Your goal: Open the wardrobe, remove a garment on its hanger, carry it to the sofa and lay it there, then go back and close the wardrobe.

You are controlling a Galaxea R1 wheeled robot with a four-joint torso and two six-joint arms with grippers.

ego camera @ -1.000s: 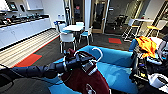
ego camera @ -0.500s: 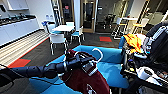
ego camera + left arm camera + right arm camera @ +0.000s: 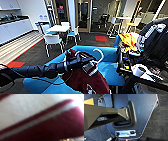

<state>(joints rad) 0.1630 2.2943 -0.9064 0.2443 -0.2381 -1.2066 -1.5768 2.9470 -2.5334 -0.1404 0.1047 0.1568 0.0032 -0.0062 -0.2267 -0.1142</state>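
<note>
The step in hand looks like the carry ending and the lay-down about to start: the left arm comes in across the head view and holds the garment (image 3: 83, 81) out over the sofa (image 3: 110, 68).

The left pincer (image 3: 86, 62) sits at the collar end of the jacket, its tips in among cloth and dark fittings; they are nearly closed on what they hold (the left wrist view is pressed close against the garment (image 3: 50, 130) with its maroon and white stripes). The maroon body hangs below the pincer, lower part draped toward the seat, so its long axis probably runs roughly up and down, collar up, hem down.

Just beyond the pincer, the hanger (image 3: 99, 54) curls its white hook upward and away from the robot.

In my judgement the next move calls for lowering the arm so the jacket settles on the blue cushion before any release, keeping it short of the cluttered desk (image 3: 140, 75) farther right. The right pincer's state I cannot tell.
</note>
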